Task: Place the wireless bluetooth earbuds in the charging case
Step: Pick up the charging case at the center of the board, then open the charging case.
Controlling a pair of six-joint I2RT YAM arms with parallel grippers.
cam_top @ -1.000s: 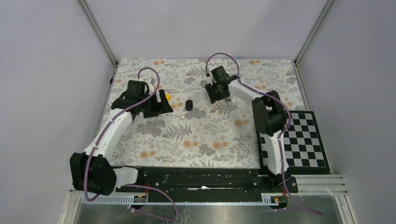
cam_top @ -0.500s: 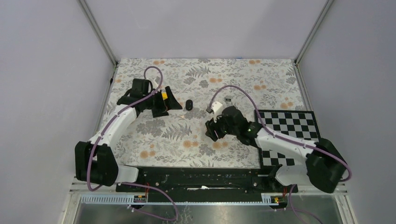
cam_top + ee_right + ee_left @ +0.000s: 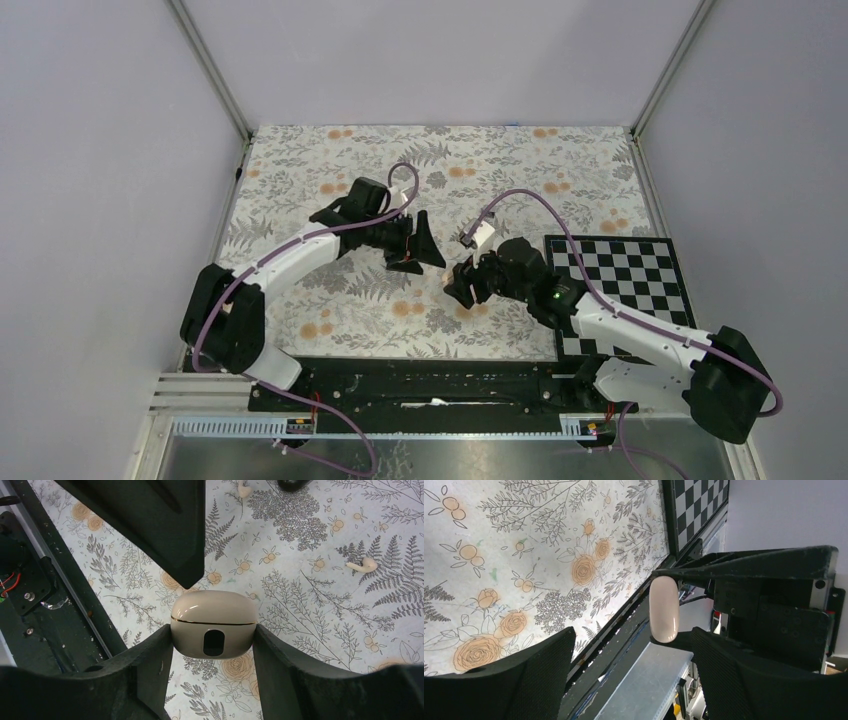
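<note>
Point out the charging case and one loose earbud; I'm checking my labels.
charging case (image 3: pixel 214 625), right wrist view, front face just above the dark slot.
earbud (image 3: pixel 367 565), right wrist view, its rounded head.

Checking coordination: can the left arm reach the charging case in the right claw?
Probably yes: the left claw is open and faces the charging case, with nothing between; the right claw grips only its sides.

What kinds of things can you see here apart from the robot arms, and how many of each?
Case: 1
Earbuds: 2 (one cut off at the top edge)
Black item, mostly out of frame: 1
Checkerboard: 1
Total: 5
</note>
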